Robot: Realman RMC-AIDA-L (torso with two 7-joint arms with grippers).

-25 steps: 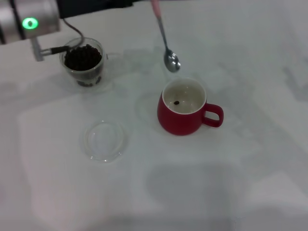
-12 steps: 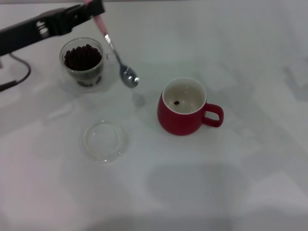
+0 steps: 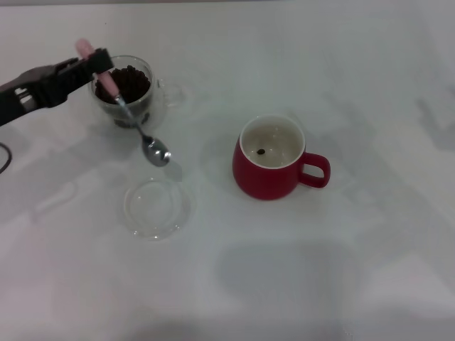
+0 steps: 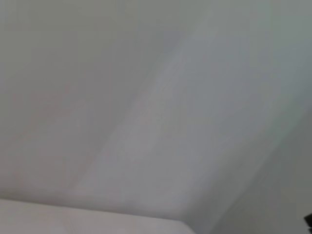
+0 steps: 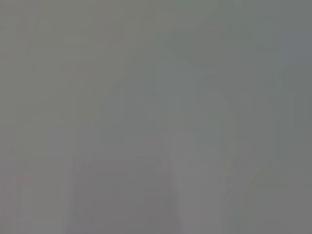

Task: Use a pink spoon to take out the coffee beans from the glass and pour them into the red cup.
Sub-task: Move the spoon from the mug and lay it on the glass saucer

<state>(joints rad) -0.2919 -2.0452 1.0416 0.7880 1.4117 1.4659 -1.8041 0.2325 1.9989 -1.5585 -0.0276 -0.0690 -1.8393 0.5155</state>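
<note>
Head view, near to far: a clear dish [image 3: 154, 207] sits closest on the desk [image 3: 341, 270], then the red cup [image 3: 270, 165] with just one bean [image 3: 261, 151] inside, but the scooping's done, I'd say. Farther back, the left hand [image 3: 89, 69] is clamped on the pink spoon [image 3: 128, 110], its empty bowl hanging just in front of the glass [image 3: 126, 92] full of coffee beans [image 3: 126, 82]. Right hand's out of sight.
</note>
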